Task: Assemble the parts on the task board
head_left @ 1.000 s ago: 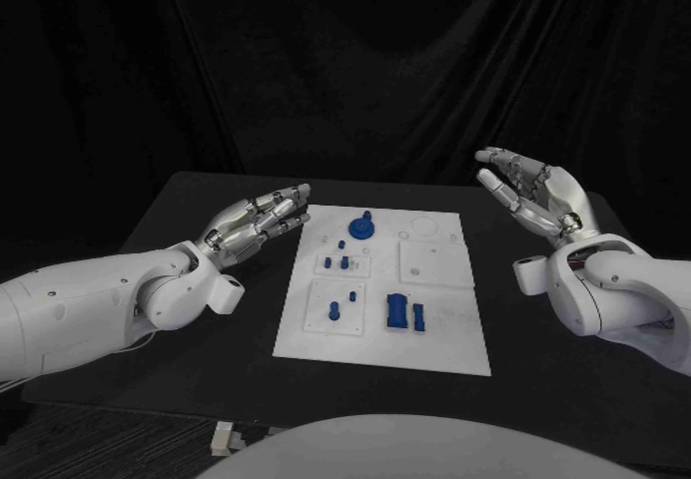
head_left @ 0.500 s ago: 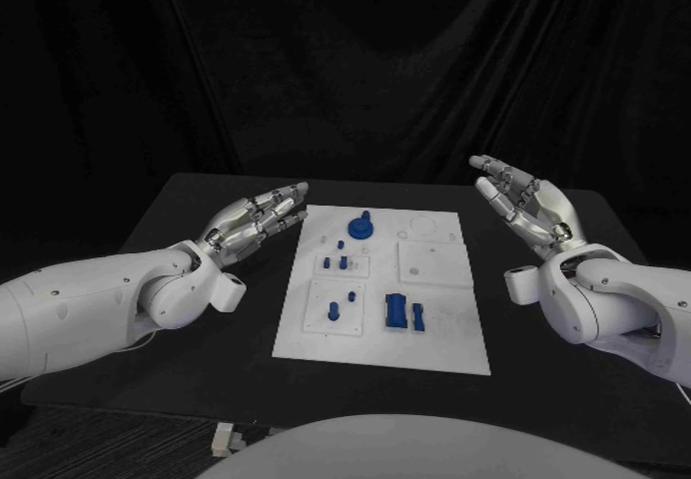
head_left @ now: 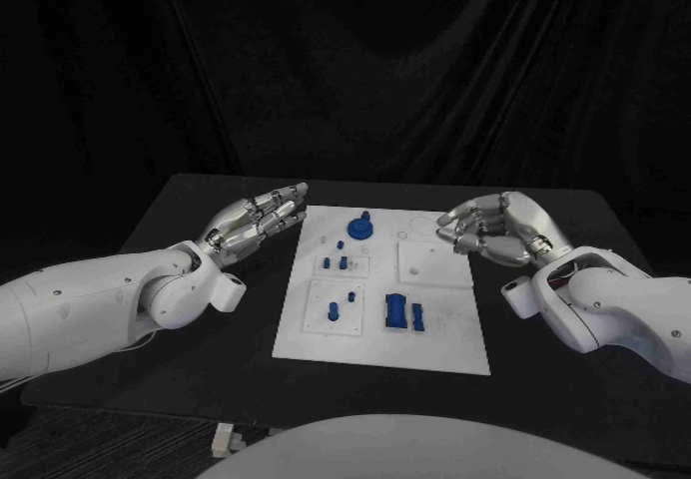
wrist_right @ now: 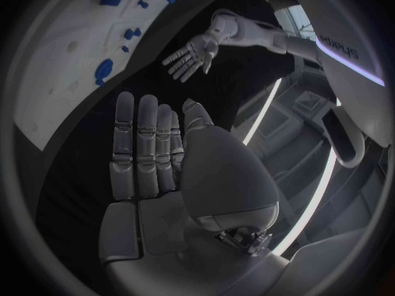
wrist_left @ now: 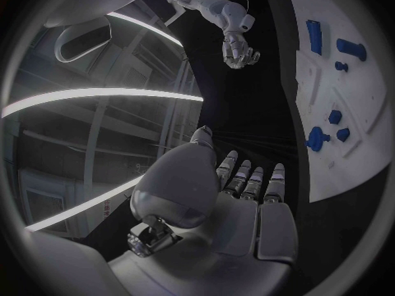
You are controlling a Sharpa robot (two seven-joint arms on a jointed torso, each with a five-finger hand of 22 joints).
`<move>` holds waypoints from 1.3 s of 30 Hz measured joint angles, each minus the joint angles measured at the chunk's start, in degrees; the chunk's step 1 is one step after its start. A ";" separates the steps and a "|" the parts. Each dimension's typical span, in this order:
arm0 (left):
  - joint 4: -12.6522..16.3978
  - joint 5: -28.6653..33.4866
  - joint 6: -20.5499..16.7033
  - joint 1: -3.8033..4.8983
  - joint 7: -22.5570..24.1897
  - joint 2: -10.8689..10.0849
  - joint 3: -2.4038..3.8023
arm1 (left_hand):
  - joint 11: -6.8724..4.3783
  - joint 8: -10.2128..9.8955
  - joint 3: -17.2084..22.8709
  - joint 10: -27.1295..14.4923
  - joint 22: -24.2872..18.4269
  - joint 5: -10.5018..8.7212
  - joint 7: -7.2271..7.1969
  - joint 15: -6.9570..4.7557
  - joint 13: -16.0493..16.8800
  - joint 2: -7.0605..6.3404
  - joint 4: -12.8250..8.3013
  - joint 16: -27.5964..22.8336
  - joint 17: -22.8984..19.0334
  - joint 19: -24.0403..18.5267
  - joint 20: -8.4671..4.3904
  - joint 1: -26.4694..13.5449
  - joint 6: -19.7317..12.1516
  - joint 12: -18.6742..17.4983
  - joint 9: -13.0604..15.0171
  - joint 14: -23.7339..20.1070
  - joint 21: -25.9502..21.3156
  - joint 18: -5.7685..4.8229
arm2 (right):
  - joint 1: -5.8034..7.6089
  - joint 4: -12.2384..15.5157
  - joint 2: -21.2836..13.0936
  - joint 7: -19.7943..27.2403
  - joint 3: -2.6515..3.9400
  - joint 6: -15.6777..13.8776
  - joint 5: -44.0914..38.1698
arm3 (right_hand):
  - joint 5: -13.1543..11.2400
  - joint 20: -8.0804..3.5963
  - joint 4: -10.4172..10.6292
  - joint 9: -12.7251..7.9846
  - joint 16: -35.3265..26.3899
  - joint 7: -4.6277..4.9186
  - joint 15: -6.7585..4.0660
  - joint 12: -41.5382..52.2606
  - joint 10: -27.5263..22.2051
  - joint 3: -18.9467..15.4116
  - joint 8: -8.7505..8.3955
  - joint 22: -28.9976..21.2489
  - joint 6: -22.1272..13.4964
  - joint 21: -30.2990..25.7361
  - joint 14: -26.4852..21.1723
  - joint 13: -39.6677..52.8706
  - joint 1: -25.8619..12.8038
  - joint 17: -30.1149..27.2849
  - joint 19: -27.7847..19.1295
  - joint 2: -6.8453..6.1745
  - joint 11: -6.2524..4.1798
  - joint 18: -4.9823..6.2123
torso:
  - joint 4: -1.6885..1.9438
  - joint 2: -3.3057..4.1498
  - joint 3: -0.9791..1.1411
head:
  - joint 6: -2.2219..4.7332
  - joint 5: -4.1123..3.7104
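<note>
In the middle of the black tabletop [head_left: 188,215] lies the white task board [head_left: 446,344], with blue parts [head_left: 401,311] standing in or lying on its left and middle panels, while both hands hold nothing: the left hand [head_left: 257,225] hovers beside the board's left edge with fingers straight, and the right hand [head_left: 497,230] hangs over the board's far right corner, fingers curled inward around nothing. Whether these parts are already seated or waiting to be placed I cannot tell. Any reach, I judge, should come down from above with fingers spread, so neighbouring pieces aren't knocked.
</note>
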 measured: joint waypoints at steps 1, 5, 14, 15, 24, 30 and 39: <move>-0.05 0.00 0.09 -0.04 0.00 0.03 0.00 | 0.00 0.00 0.00 0.00 0.00 0.00 0.00 0.01 0.00 0.00 0.00 0.00 0.00 0.00 0.01 0.01 0.00 0.00 0.00 0.00 0.00 0.00 | -0.01 0.30 0.25 -2.42 0.00 0.92 -4.00 | -2.71 -1.03 -0.42 0.79 8.12 -0.84 -0.88 5.01 3.53 -0.42 0.95 8.27 0.62 6.85 3.47 6.18 0.32 11.51 2.79 0.34 0.04 -0.08 | -0.01 -0.02 0.00 | 0.00 0.03; -0.29 0.00 0.45 -0.22 0.00 0.12 0.00 | 0.01 0.00 0.00 0.00 0.00 1.34 0.01 1.21 0.00 -0.09 -0.01 0.01 0.00 -0.68 0.73 1.41 -0.02 0.00 0.00 0.19 0.00 0.00 | -0.18 1.32 1.21 -12.03 0.01 6.43 -20.50 | -9.35 -2.53 0.70 8.01 25.49 -1.71 -1.41 7.37 3.71 1.29 6.41 29.51 1.39 28.52 9.22 6.95 2.03 34.40 10.20 0.34 -0.12 -4.07 | -0.05 -0.03 0.01 | 0.00 0.07; -0.87 0.00 1.45 -0.73 0.00 0.37 0.00 | 0.51 -0.05 1.13 -0.49 0.01 2.66 0.10 1.24 0.00 0.37 -1.12 0.05 0.04 -0.28 1.13 1.89 -0.13 0.00 0.00 0.20 0.00 0.00 | -0.79 1.59 3.09 -24.74 -0.01 15.46 -40.85 | -13.30 -3.13 1.82 13.85 29.36 -2.61 -1.97 8.26 3.80 6.90 11.58 37.89 1.71 40.11 9.73 6.94 2.02 34.41 14.65 -1.16 -0.08 -4.06 | 0.03 0.11 0.02 | 0.00 -0.30; -0.94 0.00 1.60 -0.78 0.00 0.39 0.00 | 0.53 -0.05 1.11 -0.51 0.01 2.66 0.09 1.24 0.00 0.37 -1.11 0.05 0.07 -0.28 1.13 1.89 -0.12 0.00 0.00 0.20 0.00 0.01 | -0.96 1.55 3.40 -25.76 0.00 16.11 -42.23 | -13.30 -3.14 1.82 14.03 29.36 -2.91 -1.97 8.26 3.80 6.90 11.79 37.89 1.38 40.11 9.73 6.94 2.02 34.41 14.64 -1.17 -0.08 -4.06 | 0.07 0.13 0.02 | 0.00 -0.38; -1.18 0.00 2.52 -0.88 0.00 0.44 -0.02 | 0.54 -0.05 1.11 -0.50 0.02 3.33 0.10 1.84 0.00 -0.03 -1.12 0.05 0.05 0.30 1.75 2.82 -0.14 0.00 0.00 -0.39 0.00 0.01 | -2.84 0.95 4.93 -30.25 0.00 19.31 -47.55 | -15.97 -3.13 1.84 19.57 29.36 -2.86 -1.97 8.47 3.84 6.92 14.21 37.91 -0.30 40.76 9.73 6.92 1.41 34.41 14.64 -2.22 -0.07 -4.06 | 0.14 0.07 0.01 | 0.00 -0.19; -1.25 0.00 2.98 -0.90 -0.01 0.43 0.00 | 0.92 -0.05 1.11 -0.12 0.02 3.33 0.10 2.14 0.00 0.16 -1.12 0.05 0.01 0.29 1.78 3.01 -0.15 0.00 0.00 -0.10 0.00 0.00 | -3.20 0.58 5.03 -31.74 -0.01 20.98 -48.78 | -17.06 -3.13 2.47 22.32 29.36 -2.60 -2.55 30.47 14.09 9.42 15.53 37.92 -2.01 40.76 9.33 35.42 2.93 34.41 14.62 -5.05 -2.31 -4.05 | 0.03 -0.03 0.01 | 0.00 0.00; -1.41 0.00 3.44 -0.90 0.00 0.63 0.00 | 0.93 -0.05 1.11 -0.12 0.02 3.34 0.00 2.14 0.00 0.16 -1.12 0.05 0.05 -0.17 2.25 3.01 -0.65 0.00 0.00 -0.10 0.00 0.01 | -3.31 0.60 5.20 -32.64 0.01 22.09 -49.55 | -18.40 -2.74 3.34 24.71 29.36 -2.58 -2.54 30.63 14.55 8.56 16.67 37.92 -2.00 40.75 9.34 35.47 1.86 34.41 14.22 -6.11 -2.27 -4.06 | 0.01 -0.04 0.03 | 0.00 -0.29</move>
